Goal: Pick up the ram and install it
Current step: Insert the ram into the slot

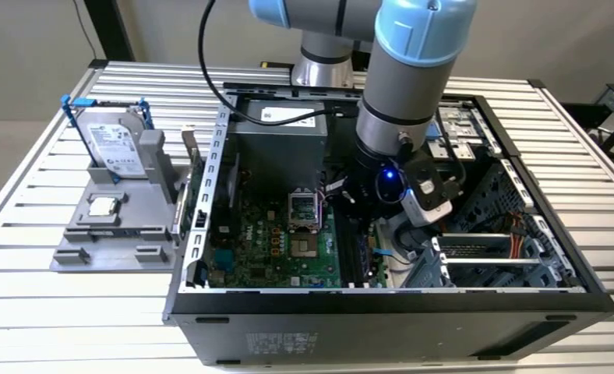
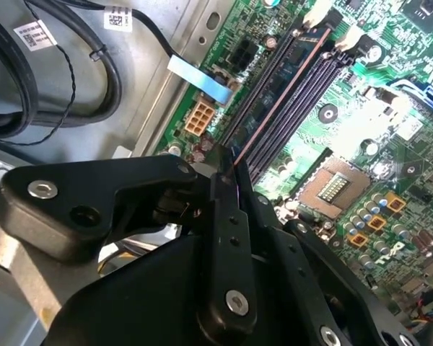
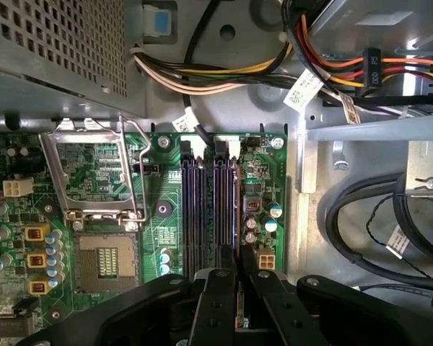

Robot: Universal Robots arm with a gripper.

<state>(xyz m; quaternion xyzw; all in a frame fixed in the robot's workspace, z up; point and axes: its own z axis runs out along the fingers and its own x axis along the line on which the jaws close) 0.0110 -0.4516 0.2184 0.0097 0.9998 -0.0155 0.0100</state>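
Note:
My gripper (image 1: 375, 226) is down inside the open computer case (image 1: 390, 305), over the green motherboard (image 1: 276, 241). It is shut on the ram (image 2: 274, 112), a thin stick seen edge-on in both wrist views. The ram (image 3: 236, 209) runs out from between the black fingers (image 3: 215, 295) along the dark memory slots (image 3: 195, 209), in line with the slot nearest the case wall. Whether the stick is seated or just above the slot I cannot tell. In the second wrist view the gripper (image 2: 234, 169) pinches the near end of the ram.
The bare processor socket (image 3: 105, 259) with its raised metal lid (image 3: 94, 173) lies beside the slots. Cable bundles (image 3: 224, 72) and the perforated power supply (image 3: 58, 43) crowd the case. On the exterior view's left, a hard drive (image 1: 114, 140) stands in a grey fixture (image 1: 110, 234).

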